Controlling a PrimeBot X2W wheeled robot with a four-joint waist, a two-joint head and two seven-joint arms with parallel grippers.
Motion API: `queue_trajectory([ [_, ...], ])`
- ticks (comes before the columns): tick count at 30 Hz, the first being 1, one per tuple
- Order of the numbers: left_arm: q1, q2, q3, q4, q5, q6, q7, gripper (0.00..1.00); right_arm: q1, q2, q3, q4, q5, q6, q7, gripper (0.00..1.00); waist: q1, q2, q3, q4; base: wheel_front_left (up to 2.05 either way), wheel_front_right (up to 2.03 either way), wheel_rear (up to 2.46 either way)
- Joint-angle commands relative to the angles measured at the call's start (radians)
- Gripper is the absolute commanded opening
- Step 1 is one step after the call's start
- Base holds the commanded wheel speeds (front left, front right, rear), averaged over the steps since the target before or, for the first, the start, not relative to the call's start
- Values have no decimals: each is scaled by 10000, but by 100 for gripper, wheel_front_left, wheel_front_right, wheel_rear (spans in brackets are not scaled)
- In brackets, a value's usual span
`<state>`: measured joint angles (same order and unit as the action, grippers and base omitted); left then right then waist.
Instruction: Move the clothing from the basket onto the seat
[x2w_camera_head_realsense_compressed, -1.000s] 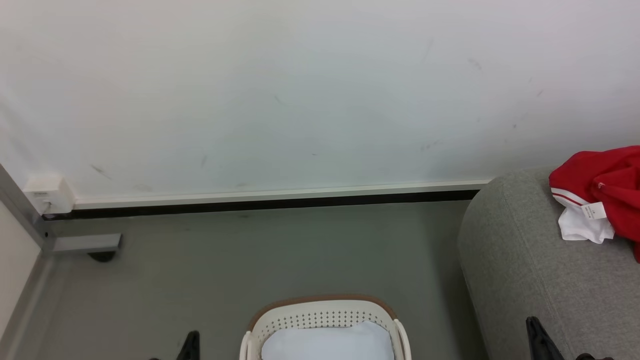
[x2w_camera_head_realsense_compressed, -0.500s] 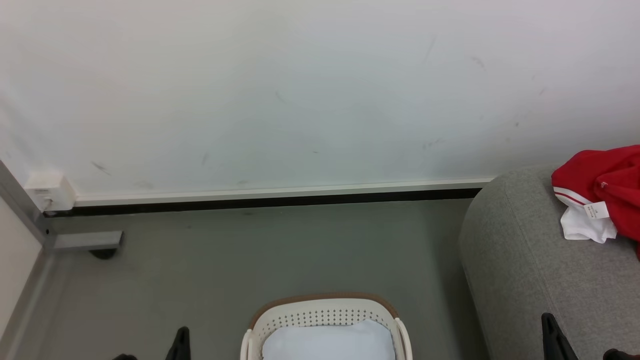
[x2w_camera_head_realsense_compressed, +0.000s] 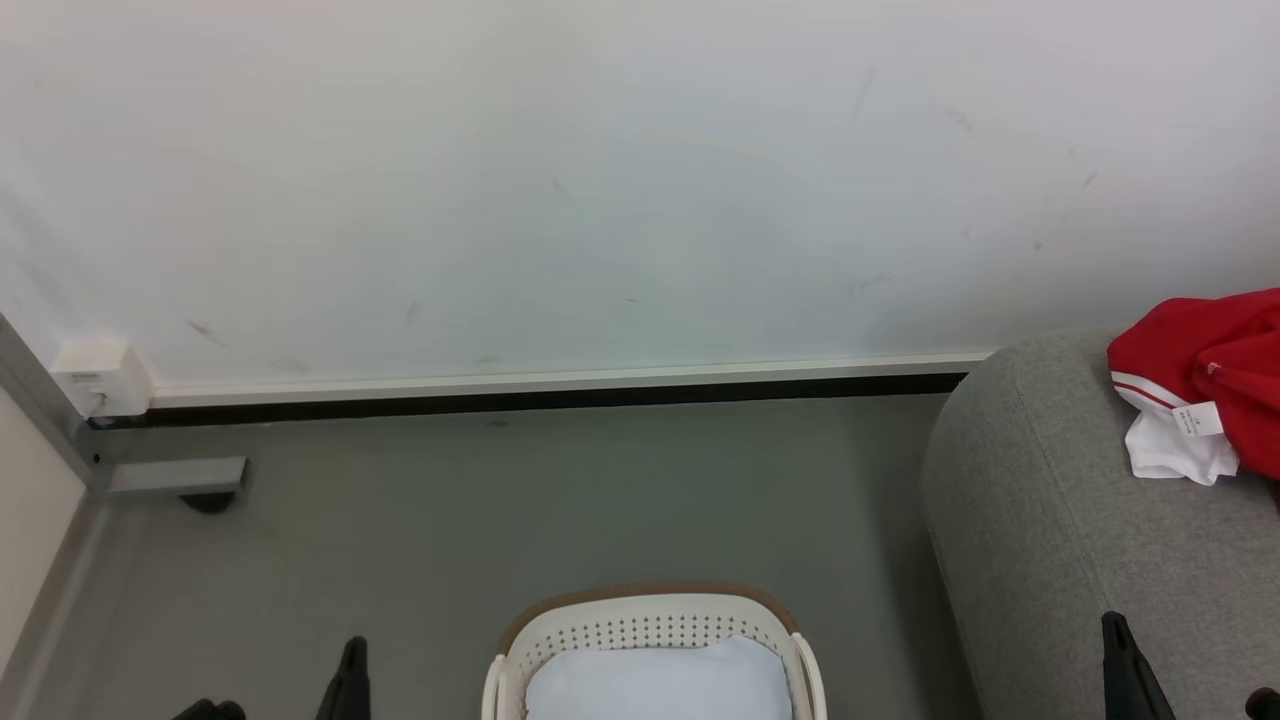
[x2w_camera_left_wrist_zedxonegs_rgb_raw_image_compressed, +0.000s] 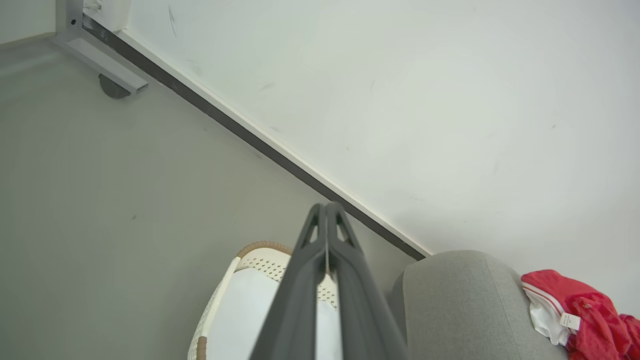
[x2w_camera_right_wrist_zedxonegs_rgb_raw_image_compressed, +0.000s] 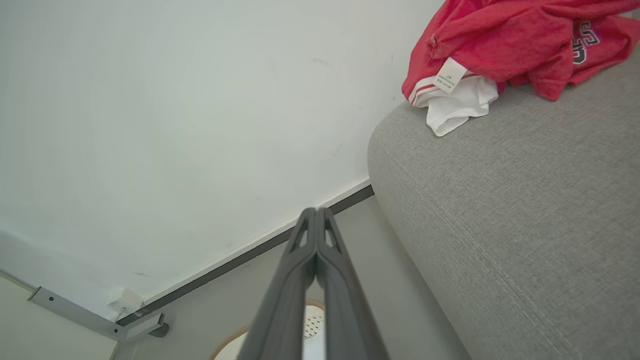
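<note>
Left gripper (x2w_camera_left_wrist_zedxonegs_rgb_raw_image_compressed: 326, 206): clenched, the two long dark fingers pressed together along their length, with nothing between them. In the left wrist view they crossed in front of the basket's far wall, tips pointing toward the skirting.
Right gripper (x2w_camera_right_wrist_zedxonegs_rgb_raw_image_compressed: 316, 211): clenched likewise and grasping nothing. In the head view it showed at the lower right, in front of the seat's grey fabric.
Clothing (x2w_camera_head_realsense_compressed: 1195, 365): a crumpled bright red heap with a white part, red-striped white trim and a small white tag. It lay on top of the seat, near the wall and well apart from both grippers. Part of a dark and white print showed in the right wrist view.
Seat (x2w_camera_head_realsense_compressed: 1050, 520): a large grey woven sofa with a rounded, seamed end, standing on the floor just right of the basket.
Basket (x2w_camera_head_realsense_compressed: 650, 608): white, perforated, brown-rimmed, on the floor between the two grippers. A pale smooth surface showed inside; whether it was the bottom or a cloth could not be told.
Floor (x2w_camera_head_realsense_compressed: 480, 500): plain grey.
Wall (x2w_camera_head_realsense_compressed: 600, 180): white and faintly scuffed, with a pale and dark skirting (x2w_camera_head_realsense_compressed: 550, 395) at its foot.
Corner fittings: a small white wall box (x2w_camera_head_realsense_compressed: 98, 378) and a grey metal bracket (x2w_camera_head_realsense_compressed: 175, 475) at the far left.
</note>
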<state>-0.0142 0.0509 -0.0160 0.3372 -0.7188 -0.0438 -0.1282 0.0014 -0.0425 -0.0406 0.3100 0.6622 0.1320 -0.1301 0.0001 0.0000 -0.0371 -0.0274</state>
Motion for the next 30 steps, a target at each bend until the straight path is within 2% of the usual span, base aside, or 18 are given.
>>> queue_trajectory([
  [1,-247,52,76,-192,-375,-64,79,0,-308,-77,-62,-198,384,-6,84,0,0,0,5,4,0,0,0],
  [30,-559,36,590,-506,-3826,-400,1030,0,-668,-94,-342,-407,4071,-12,1051,0,0,0,128,87,0,0,0],
])
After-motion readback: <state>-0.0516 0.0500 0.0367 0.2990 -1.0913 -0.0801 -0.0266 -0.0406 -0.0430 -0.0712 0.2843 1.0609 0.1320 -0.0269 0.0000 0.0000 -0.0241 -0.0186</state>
